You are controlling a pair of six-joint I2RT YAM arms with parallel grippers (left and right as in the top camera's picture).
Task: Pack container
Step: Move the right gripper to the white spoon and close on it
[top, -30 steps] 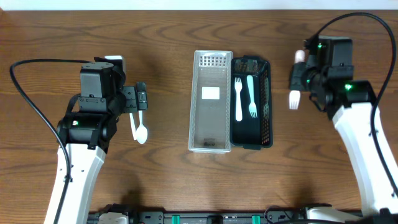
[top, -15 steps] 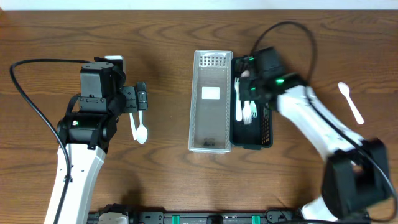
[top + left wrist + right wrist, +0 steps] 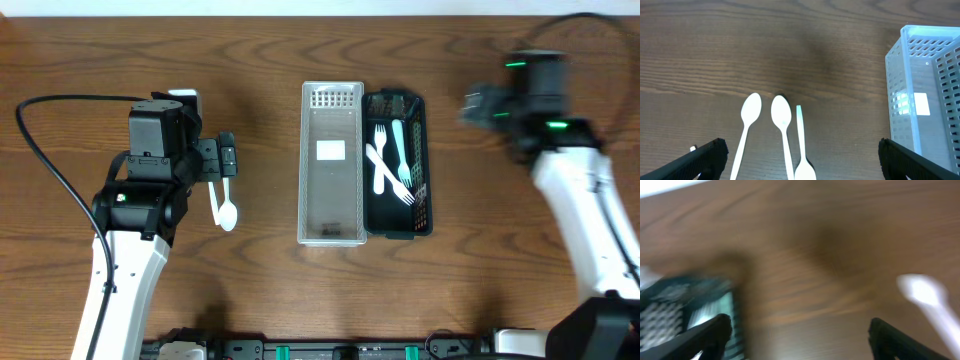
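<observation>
Judging from above, you're partway: forks [image 3: 385, 170] fill the centre basket [image 3: 428, 150], spoons [image 3: 227, 210] lie unpacked on the table [image 3: 260, 60] at left; left tool [image 3: 802, 150] and right tool [image 3: 800, 330] gape empty.

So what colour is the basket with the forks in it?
The basket is very dark green, almost black. The overhead view shows it best.

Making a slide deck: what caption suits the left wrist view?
Open left gripper hovers over three white plastic spoons on the wooden table, clear perforated container at right.
</observation>
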